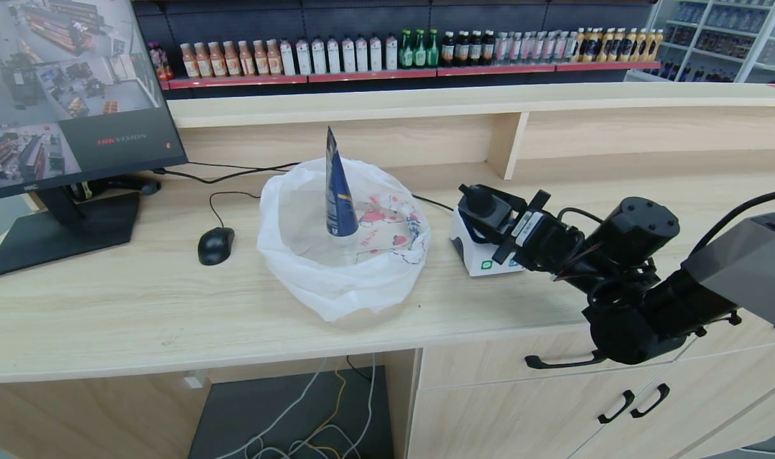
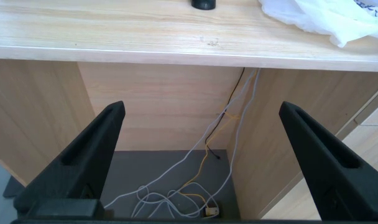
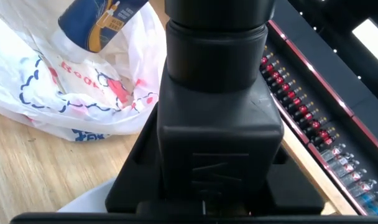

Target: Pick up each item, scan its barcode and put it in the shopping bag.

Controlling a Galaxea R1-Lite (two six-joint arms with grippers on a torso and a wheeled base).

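From my station, the blue tube (image 1: 338, 191) stood nearly upright inside the white shopping bag (image 1: 311, 280), cap end down and crimped end poking above the rim. The bag's slumped walls seemed to be what propped it there. The bag sat mid-counter (image 1: 139, 306), between the mouse (image 1: 215, 245) and the scanner (image 1: 483, 205), which I took to be set that close so the move from scanning to bagging would be short. My right pincer (image 1: 518, 226) was holding something black at the white scanner. It was clenched on it, though I could not tell what the black thing was. The left pincer (image 2: 201, 162) was released, jaws wide apart with nothing between them, parked low before the counter's front edge, probably to keep out of the way.
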